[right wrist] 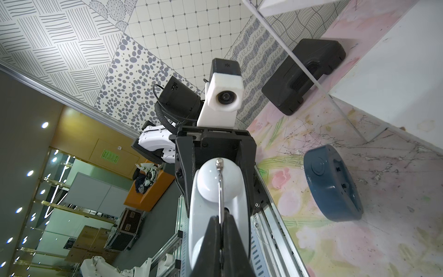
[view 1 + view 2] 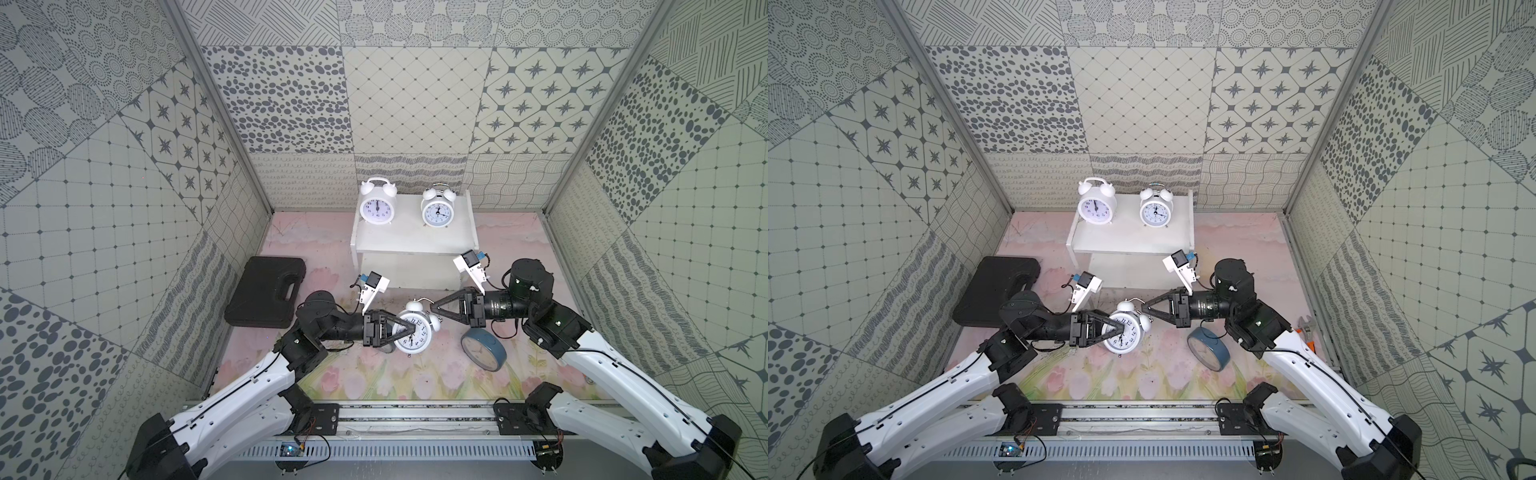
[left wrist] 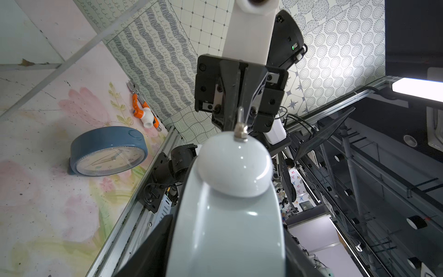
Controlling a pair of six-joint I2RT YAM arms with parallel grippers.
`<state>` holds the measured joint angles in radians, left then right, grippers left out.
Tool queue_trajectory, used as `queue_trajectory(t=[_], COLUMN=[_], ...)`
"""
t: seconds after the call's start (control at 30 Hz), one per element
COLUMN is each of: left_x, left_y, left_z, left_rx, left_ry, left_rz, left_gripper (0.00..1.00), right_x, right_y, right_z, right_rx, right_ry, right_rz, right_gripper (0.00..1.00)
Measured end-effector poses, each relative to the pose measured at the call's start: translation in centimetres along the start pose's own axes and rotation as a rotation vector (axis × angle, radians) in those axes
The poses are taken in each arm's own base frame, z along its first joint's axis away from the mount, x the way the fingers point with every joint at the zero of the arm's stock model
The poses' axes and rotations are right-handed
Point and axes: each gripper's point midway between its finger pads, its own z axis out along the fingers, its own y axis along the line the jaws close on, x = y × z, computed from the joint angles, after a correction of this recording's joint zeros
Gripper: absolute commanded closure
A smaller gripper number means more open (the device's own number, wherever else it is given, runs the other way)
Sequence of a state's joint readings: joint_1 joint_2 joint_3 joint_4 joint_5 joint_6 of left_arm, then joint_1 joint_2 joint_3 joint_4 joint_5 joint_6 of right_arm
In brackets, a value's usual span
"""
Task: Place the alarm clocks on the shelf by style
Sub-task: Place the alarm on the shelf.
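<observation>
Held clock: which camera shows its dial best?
A top view: the held clock turns its dial to the camera in both, numerals legible, though the left claw covers part of it. The wrist views show only its rim and a bell edge-on, no dial.

twin-bell clock (image 2: pixel 422 334) dial partly behind left end effector (image 2: pixel 412 328), 1 blue clock (image 2: pixel 387 348) mostly visible beside it

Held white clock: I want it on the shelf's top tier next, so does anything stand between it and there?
Nothing visible does. The space between the white clock and the shelf is open; the blue clock lies off to the side.
</observation>
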<state>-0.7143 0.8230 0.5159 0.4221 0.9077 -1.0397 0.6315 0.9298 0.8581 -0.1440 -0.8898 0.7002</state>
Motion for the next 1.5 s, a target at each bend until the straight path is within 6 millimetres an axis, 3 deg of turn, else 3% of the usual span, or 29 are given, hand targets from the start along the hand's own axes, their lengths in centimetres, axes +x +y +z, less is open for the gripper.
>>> queue_trajectory(t=[0.1,0.17,0.3,0.47,0.53,0.73,1.07,1.3,1.5], left_x=[-0.2,-0.3,-0.4,-0.6,-0.9,-1.6,-2.5,-3.8,-4.3], left_y=[0.0,0.1,0.2,0.8,1.1,2.0,3.2,1.8,1.3], left_z=[-0.1,-0.2,-0.2,-0.2,-0.2,-0.3,-0.7,-1.4,-1.6], left_rx=[-0.002,-0.004,-0.007,-0.024,-0.033,-0.05,-0.073,-0.045,-0.039], left_ry=[-0.007,-0.01,-0.014,-0.034,-0.053,-0.114,-0.208,-0.277,-0.305], left_rz=[0.009,0.009,0.004,-0.009,-0.02,-0.047,-0.08,-0.032,-0.016], left_gripper=[0.56,0.57,0.57,0.57,0.57,0.57,0.59,0.58,0.58], right_x=[0.0,-0.1,-0.5,-1.9,-2.0,-0.4,-0.8,-0.6,0.6], right_y=[-0.2,-0.2,-0.3,0.9,1.7,2.2,0.4,0.2,-0.7], right_z=[0.1,0.1,0.0,-0.7,-0.9,0.2,-0.4,-2.0,-0.5], right_rx=[0.002,0.003,0.013,0.016,0.006,-0.005,0.061,0.112,0.118], right_ry=[0.001,0.0,-0.019,-0.113,-0.155,-0.203,-0.339,-0.385,-0.315], right_rz=[0.016,0.02,0.019,-0.034,-0.059,-0.067,-0.028,-0.014,0.017], right_gripper=[1.0,0.93,0.55,0.42,0.24,0.2,0.17,0.16,0.19])
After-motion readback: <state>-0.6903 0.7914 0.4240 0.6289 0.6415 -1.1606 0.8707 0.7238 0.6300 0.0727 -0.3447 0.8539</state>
